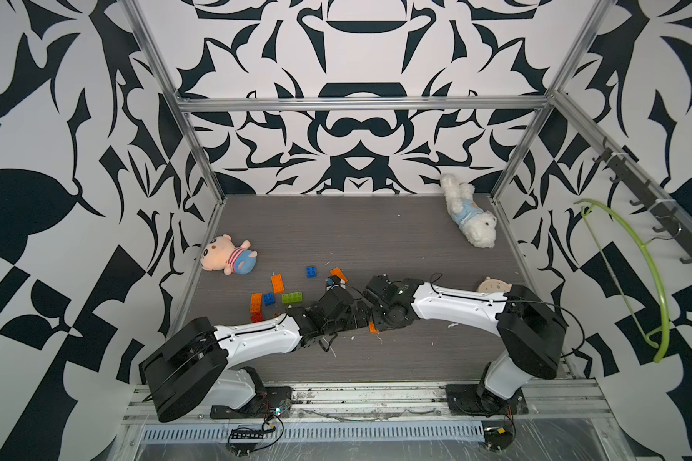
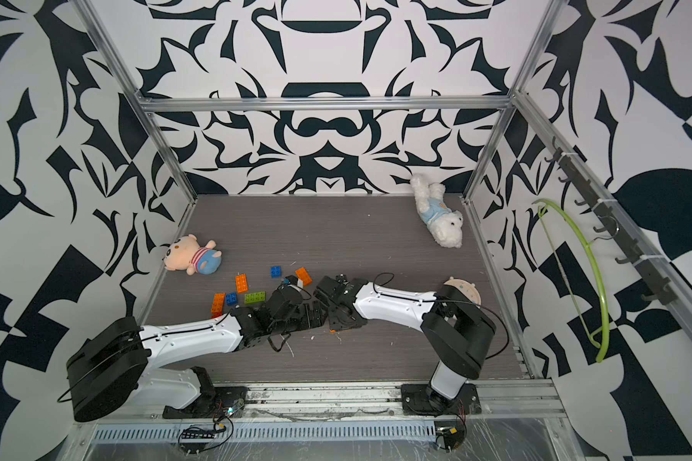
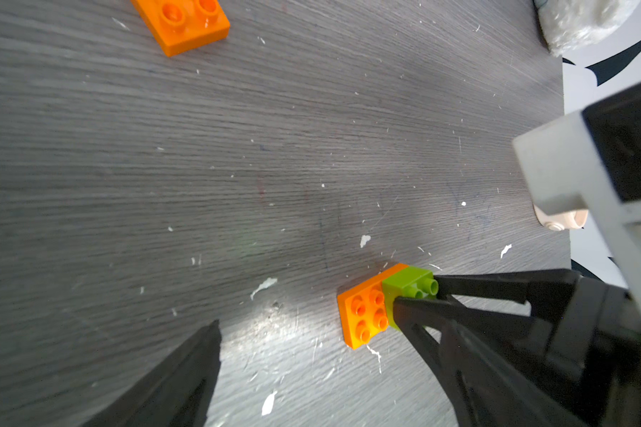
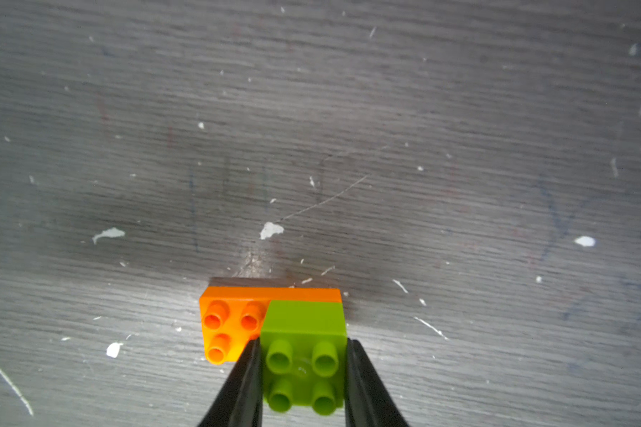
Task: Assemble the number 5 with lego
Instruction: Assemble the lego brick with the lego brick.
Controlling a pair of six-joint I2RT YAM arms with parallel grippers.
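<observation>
Black-and-white patterned walls box in a dark grey wood-grain tabletop (image 1: 376,231). Both top views show two plush toys: a pink pig-faced plush doll (image 1: 227,255) at far left and a white fluffy plush dog (image 1: 471,217) at far right. A lime green plastic hanger (image 1: 632,275) hangs on the right wall.

Loose on the left half lie three orange oblong studded bricks (image 1: 277,283), two blue square studded bricks (image 1: 311,271) and one lime green oblong studded brick (image 1: 292,297). A reddish piece (image 1: 256,317) peeks from under the left arm.

Near the middle, the two wrists meet and hide the work, leaving only an orange sliver (image 1: 373,327) visible. The wrist views fill that in. The right gripper (image 4: 303,344) is clenched on one lime green square four-stud brick (image 4: 304,321). That brick sits on one end of an orange oblong base brick (image 4: 230,325), which lies flat on the table. The left gripper (image 3: 308,325) is spread wide near that pair, grasping nothing.
</observation>
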